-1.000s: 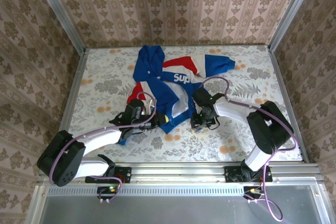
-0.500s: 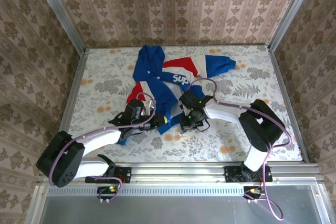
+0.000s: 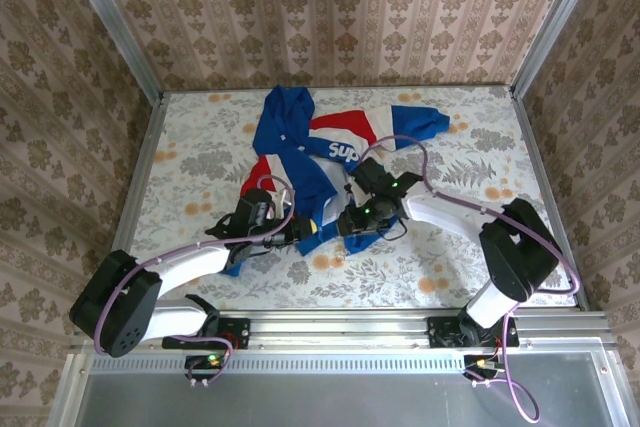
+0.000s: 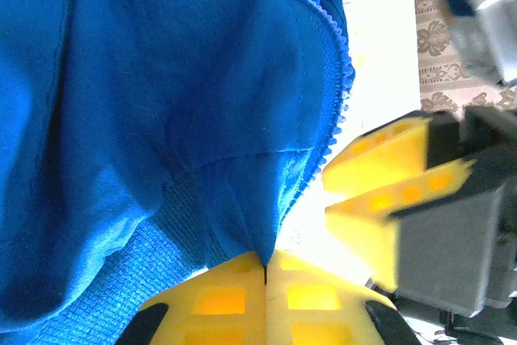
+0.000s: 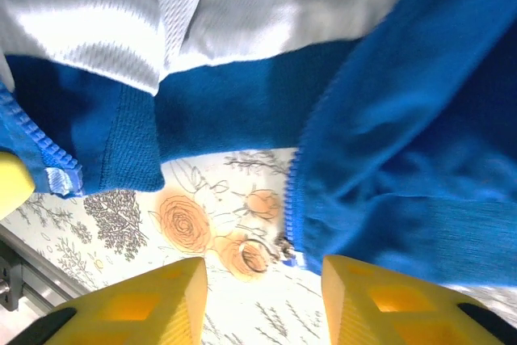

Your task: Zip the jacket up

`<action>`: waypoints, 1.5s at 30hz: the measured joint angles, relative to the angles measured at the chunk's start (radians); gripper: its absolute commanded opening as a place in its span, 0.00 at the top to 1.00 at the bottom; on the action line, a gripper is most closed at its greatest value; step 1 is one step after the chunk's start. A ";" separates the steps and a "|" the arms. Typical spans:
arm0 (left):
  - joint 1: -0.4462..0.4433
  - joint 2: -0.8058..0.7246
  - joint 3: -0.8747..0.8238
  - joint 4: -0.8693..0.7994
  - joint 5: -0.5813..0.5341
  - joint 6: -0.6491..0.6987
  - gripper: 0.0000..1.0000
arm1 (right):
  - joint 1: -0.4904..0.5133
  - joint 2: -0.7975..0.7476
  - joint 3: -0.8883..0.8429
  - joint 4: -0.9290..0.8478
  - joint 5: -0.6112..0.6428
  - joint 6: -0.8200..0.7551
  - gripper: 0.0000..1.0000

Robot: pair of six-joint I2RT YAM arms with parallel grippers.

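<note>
The blue jacket [image 3: 300, 152] lies open on the table, red-and-white band and white lettering up. My left gripper [image 3: 303, 231] is shut on the jacket's lower front edge; in the left wrist view its fingertips [image 4: 265, 276] pinch blue fabric [image 4: 161, 119] just below the zipper teeth [image 4: 339, 62]. My right gripper [image 3: 347, 224] stands open beside it, over the other front edge. In the right wrist view its open fingertips [image 5: 262, 296] frame the zipper slider with its ring pull [image 5: 271, 252], which lies on the table at the bottom of the blue edge [image 5: 404, 159], untouched.
The flowered table [image 3: 450, 247] has free room on both sides of the jacket. Patterned walls and metal rails [image 3: 145, 167] close it in. The right gripper's yellow fingers [image 4: 388, 175] sit very close to my left gripper.
My right gripper has moved left to the jacket's lower front edge, close to the left gripper, and now stands open. The left gripper has kept its hold in place.
</note>
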 measured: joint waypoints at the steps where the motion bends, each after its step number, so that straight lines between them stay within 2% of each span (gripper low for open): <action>1: 0.000 0.000 0.000 0.000 0.000 0.002 1.00 | -0.023 -0.011 0.000 -0.014 0.002 -0.015 0.57; 4: 0.000 0.002 0.000 0.000 0.000 0.005 1.00 | -0.069 -0.020 0.000 -0.058 0.029 -0.054 0.55; 8: 0.002 0.009 0.000 0.000 0.001 0.005 1.00 | -0.072 -0.019 0.001 -0.106 0.057 -0.113 0.53; 16: 0.005 0.014 0.000 0.000 0.001 0.005 1.00 | 0.034 0.042 0.011 -0.115 0.095 -0.201 0.53; 21: 0.005 0.014 -0.001 0.000 0.001 0.005 1.00 | 0.063 0.073 0.011 -0.105 0.123 -0.214 0.56; 41: 0.005 0.014 -0.001 0.000 0.000 0.005 1.00 | 0.109 0.154 0.011 -0.051 0.177 -0.194 0.57; 45: 0.006 0.014 -0.001 0.000 0.000 0.005 1.00 | 0.127 0.177 0.034 -0.070 0.215 -0.175 0.62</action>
